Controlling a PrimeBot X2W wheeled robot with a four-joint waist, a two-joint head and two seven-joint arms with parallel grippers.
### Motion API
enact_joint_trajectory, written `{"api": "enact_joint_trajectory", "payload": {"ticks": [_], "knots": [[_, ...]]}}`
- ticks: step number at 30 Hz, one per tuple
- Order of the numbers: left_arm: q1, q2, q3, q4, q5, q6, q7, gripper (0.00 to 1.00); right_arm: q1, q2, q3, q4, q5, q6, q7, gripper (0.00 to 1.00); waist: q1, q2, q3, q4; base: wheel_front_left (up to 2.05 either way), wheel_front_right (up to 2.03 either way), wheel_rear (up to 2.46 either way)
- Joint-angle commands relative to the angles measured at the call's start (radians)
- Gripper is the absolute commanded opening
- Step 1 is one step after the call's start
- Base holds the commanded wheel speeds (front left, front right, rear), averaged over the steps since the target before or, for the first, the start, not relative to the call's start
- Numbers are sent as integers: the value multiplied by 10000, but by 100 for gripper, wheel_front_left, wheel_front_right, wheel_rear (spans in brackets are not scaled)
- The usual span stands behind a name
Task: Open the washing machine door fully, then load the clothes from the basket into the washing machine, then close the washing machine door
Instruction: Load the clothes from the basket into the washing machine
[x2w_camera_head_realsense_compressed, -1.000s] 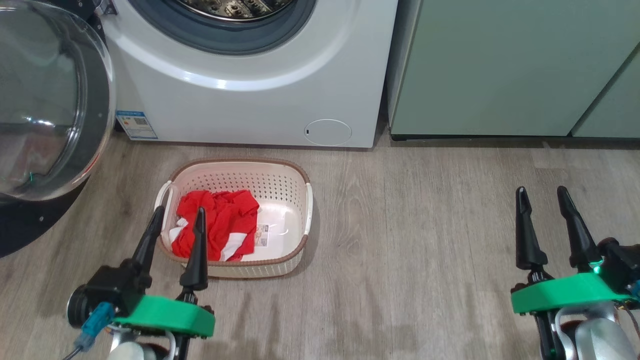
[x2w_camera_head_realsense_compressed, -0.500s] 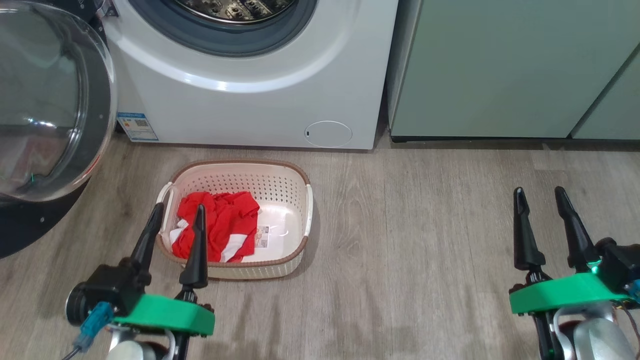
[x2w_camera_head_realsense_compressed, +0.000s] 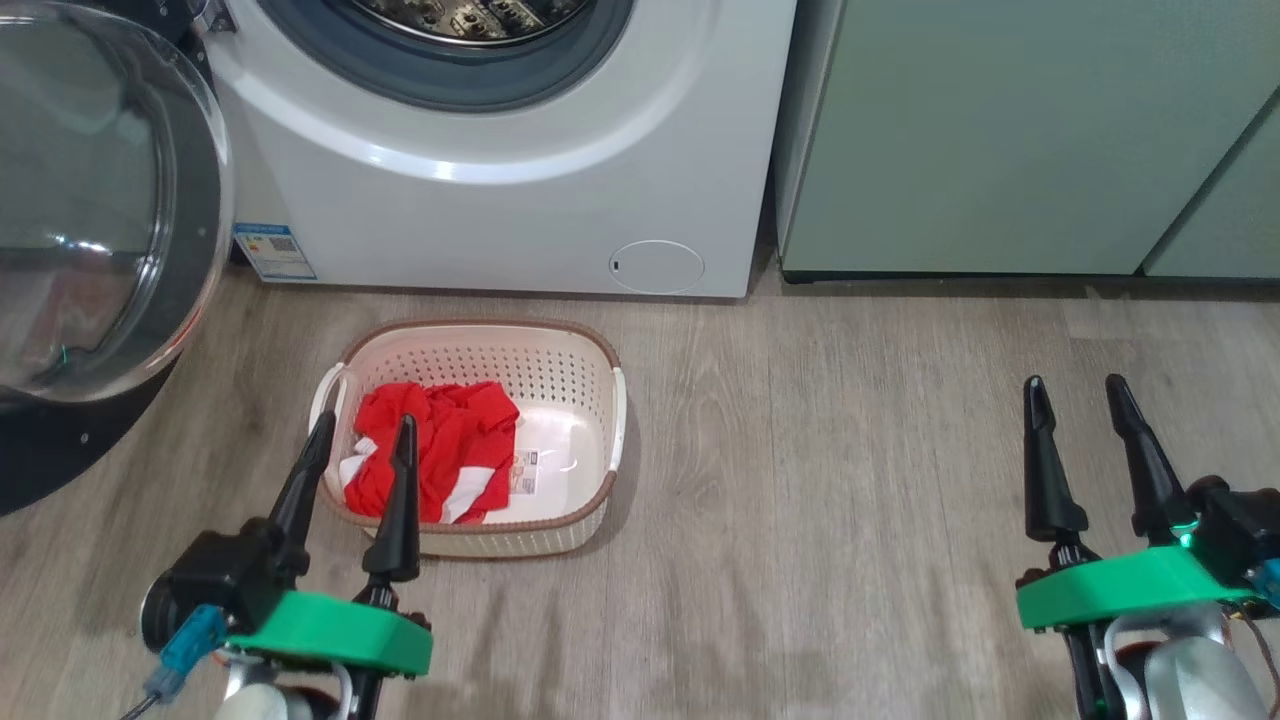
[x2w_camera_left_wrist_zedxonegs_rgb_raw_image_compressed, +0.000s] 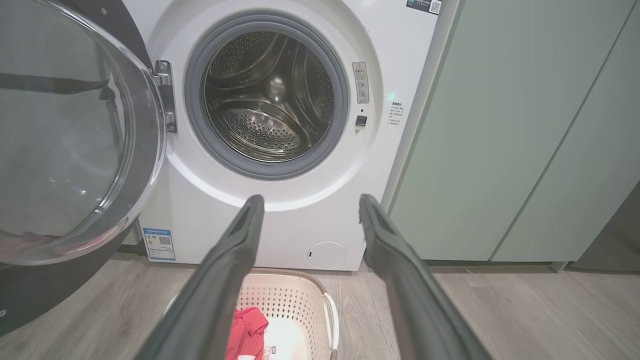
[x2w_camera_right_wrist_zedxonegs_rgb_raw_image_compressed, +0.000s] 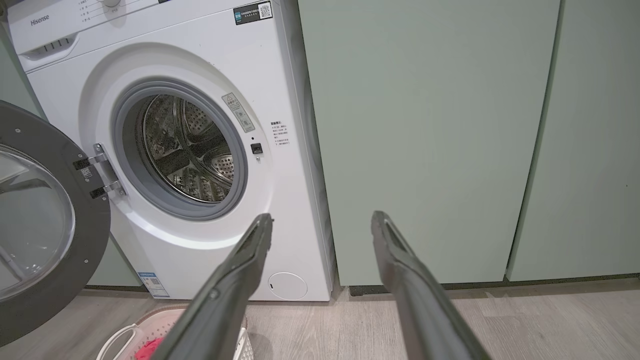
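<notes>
The left claw (x2w_camera_head_realsense_compressed: 363, 425) has its fingers spread apart and holds nothing. The red clothes (x2w_camera_head_realsense_compressed: 445, 440) lie in the basket (x2w_camera_head_realsense_compressed: 590, 400), just under and ahead of its tips. The washing machine door (x2w_camera_head_realsense_compressed: 110, 200) hangs open to its left. The right claw (x2w_camera_head_realsense_compressed: 1074, 386), far to the right, is spread apart too.

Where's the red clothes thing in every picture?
Head view: bright red fabric garment with white bands, in the left half of the cream perforated plastic basket, lower left.
Left wrist view: garment at the bottom edge, left of centre.
Right wrist view: garment in the bottom-left corner.
Shared landmark: small round white flap.
</notes>
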Motion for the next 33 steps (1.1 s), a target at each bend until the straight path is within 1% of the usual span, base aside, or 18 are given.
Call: {"api": "enact_joint_trajectory", "payload": {"ticks": [1, 7, 14, 20, 26, 33], "knots": [[-289, 70, 275, -317, -17, 18, -51, 100, -367, -34, 240, -284, -52, 0, -53, 100, 0, 0, 11, 10, 121, -121, 0], [-328, 70, 317, -310, -45, 30, -51, 100, -390, -34, 246, -269, -42, 0, -59, 100, 0, 0, 26, 30, 164, -164, 0], [-348, 70, 257, -336, 93, 8, -51, 100, -401, -33, 260, -226, -42, 0, -64, 100, 0, 0, 14, 60, 212, -210, -2], [-327, 70, 223, -344, 103, 105, -51, 100, -421, -33, 277, -186, -60, 0, -65, 100, 0, 0, 15, 87, 159, -159, 0], [-287, 70, 188, -345, 89, 132, -51, 100, -424, -33, 278, -189, -65, 0, -68, 100, 0, 0, 8, 118, 78, -78, 0], [-293, 70, 217, -234, 27, 157, -51, 100, -433, -33, 299, -236, -79, 0, -73, 100, 0, 0, 17, 149, 0, 0, 0]]}}
